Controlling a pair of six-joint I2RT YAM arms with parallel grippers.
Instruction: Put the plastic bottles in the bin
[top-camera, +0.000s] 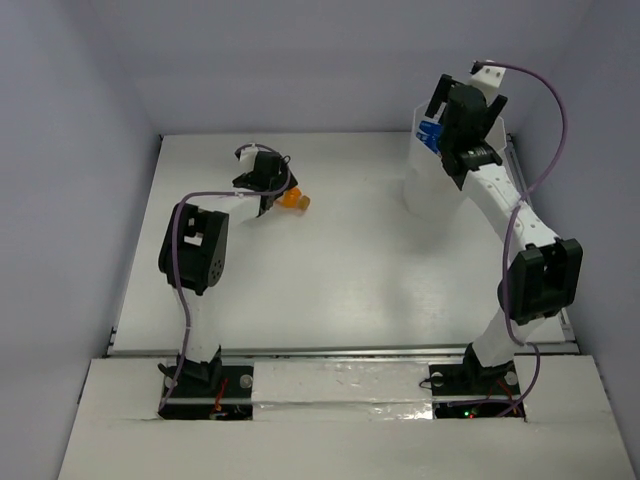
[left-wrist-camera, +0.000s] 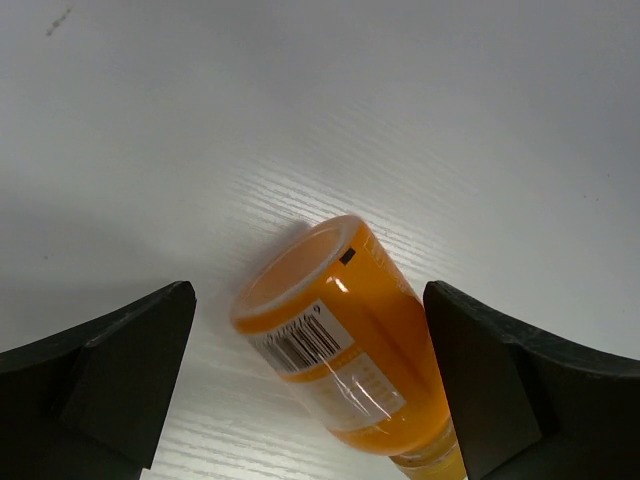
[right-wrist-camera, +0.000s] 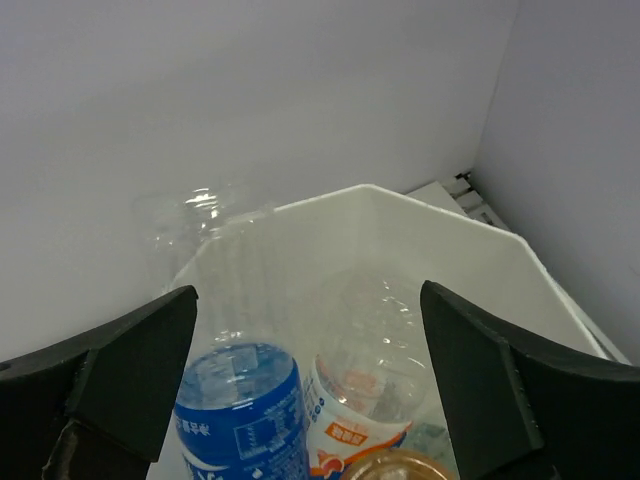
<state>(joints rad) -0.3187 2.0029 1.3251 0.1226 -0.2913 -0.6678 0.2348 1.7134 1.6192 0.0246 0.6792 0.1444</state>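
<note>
An orange plastic bottle (left-wrist-camera: 340, 340) lies on its side on the white table, its base toward the left wrist camera. My left gripper (left-wrist-camera: 310, 390) is open and straddles it, and neither finger touches it. From above, the same bottle (top-camera: 294, 198) lies just right of the left gripper (top-camera: 276, 196). My right gripper (right-wrist-camera: 310, 380) is open above the translucent white bin (right-wrist-camera: 400, 205). Inside the bin are a blue-labelled bottle (right-wrist-camera: 245, 410), a clear bottle with a white and orange label (right-wrist-camera: 365, 400) and part of an orange one (right-wrist-camera: 400, 468). From above, the bin (top-camera: 420, 190) stands at the back right.
Pale walls close in the table on the left, back and right. The bin stands close to the back right corner. A metal rail (top-camera: 340, 350) runs along the table's near edge in front of both arm bases.
</note>
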